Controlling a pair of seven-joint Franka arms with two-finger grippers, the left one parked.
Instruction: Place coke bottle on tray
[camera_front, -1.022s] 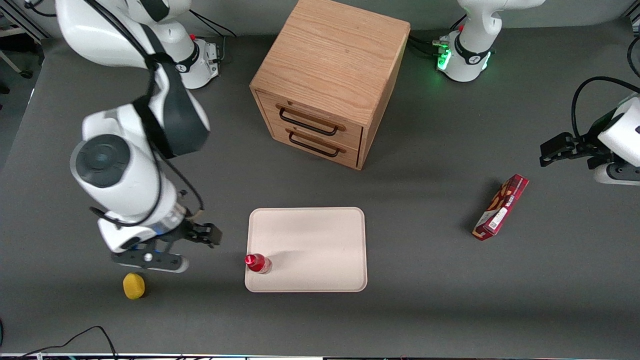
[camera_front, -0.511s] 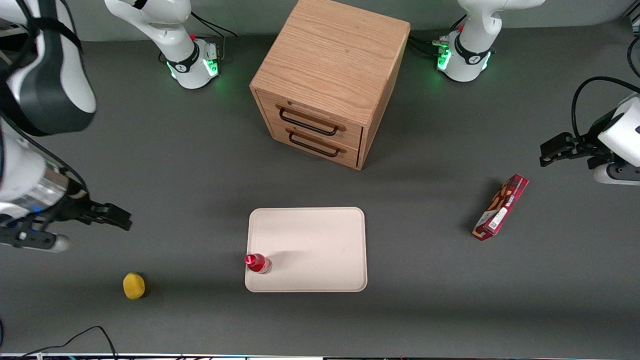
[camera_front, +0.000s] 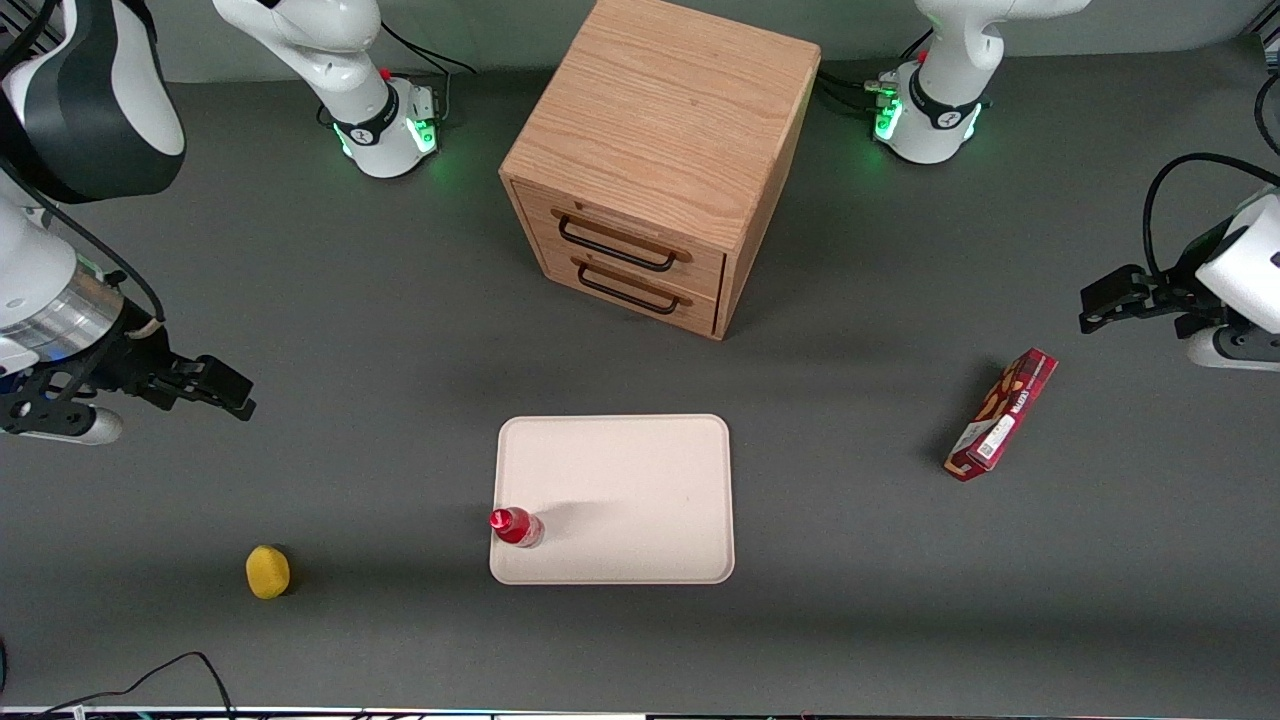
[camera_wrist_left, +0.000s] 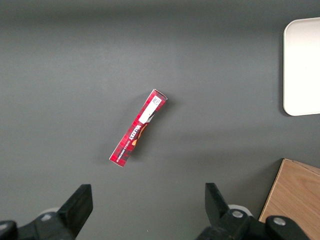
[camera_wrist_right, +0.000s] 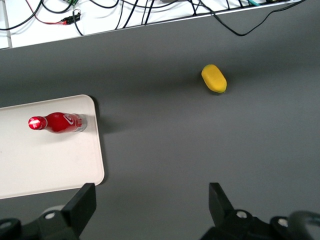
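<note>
Pincer (camera_front: 215, 385) held wide open, raised near the worktop (camera_front: 400, 400) edge at the working arm's end. Bare worktop lies between it and tray (camera_front: 640, 470). Bottle (camera_front: 517, 526) stands upright on the tray's near corner; yellow object (camera_front: 268, 571) sits near the front edge.

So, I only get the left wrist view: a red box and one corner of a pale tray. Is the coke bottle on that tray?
Observer: Yes, the coke bottle stands upright on the tray, in a corner near the front camera.
Operator: Where's the tool?
Observer: The tool hangs open and empty above the table, off the tray, toward the working arm's end.
Operator: Anything else there?
Observer: A small yellow object lies on the table, nearer the front camera than the tool.
</note>
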